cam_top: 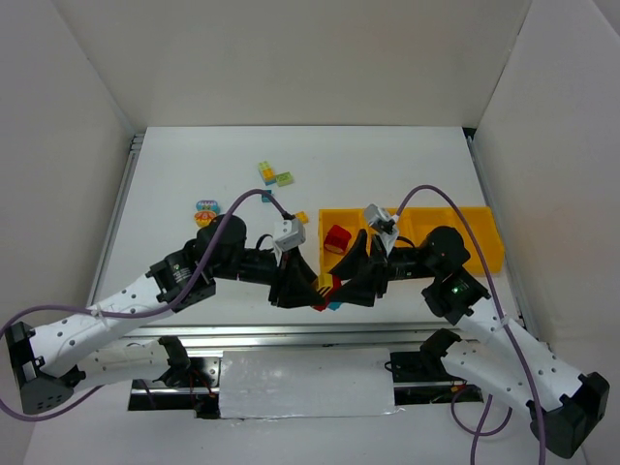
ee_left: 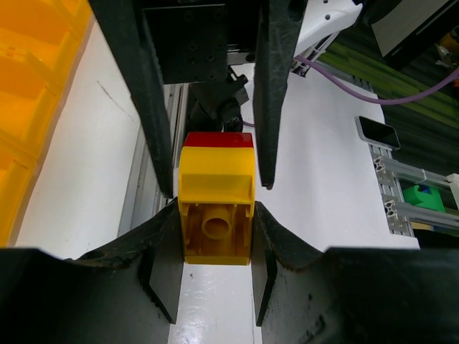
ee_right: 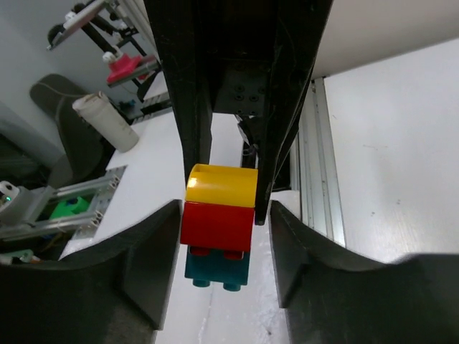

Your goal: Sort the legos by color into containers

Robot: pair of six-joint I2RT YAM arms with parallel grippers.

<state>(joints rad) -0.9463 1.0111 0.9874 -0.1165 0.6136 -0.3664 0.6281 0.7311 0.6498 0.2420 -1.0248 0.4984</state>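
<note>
While left gripper [ee_left: 215, 240] pinches the clump's yellow brick [ee_left: 216, 183], right gripper [ee_right: 226, 218] brackets its red layer [ee_right: 216, 225]; grip unclear. Position: near edge of table [cam_top: 407, 165]. The tray [cam_top: 481, 254] holds one red piece [cam_top: 337, 238]; loose legos [cam_top: 272, 173] lie unsorted beyond.

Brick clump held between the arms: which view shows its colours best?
Right wrist: the brick clump shows all three layers, yellow, red, teal. Left wrist shows only its yellow underside and a red edge. Top external shows just yellow, red and teal specks.
</note>
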